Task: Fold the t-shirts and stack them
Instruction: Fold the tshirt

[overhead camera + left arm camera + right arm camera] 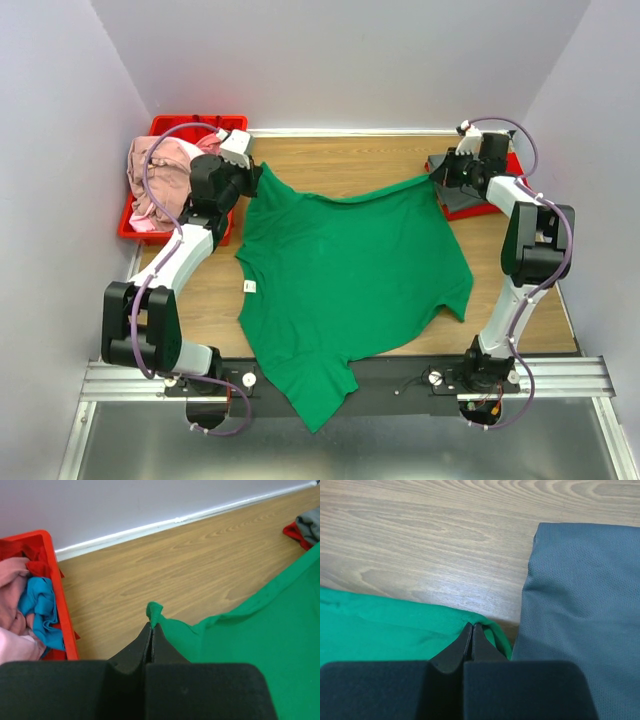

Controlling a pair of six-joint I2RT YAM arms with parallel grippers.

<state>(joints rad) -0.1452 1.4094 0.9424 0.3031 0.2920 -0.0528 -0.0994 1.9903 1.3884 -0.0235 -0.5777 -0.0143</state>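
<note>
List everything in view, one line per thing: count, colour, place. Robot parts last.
green t-shirt: one, bright green, spread across the middle of the table, near part hanging over the front edge
neck label: one, white, on the green t-shirt, towards the left arm
grey t-shirt: one, dark grey, folded, far right corner
red item: one, red, under the grey t-shirt; cannot tell what it is
red bin: one, red, far left corner
pink shirt: at least one, pink, crumpled in the red bin
blue shirt: one, blue, crumpled in the red bin
table: one, light wood
left gripper: one, black, shut on the green t-shirt's far left corner
right gripper: one, black, shut on its far right corner
</note>
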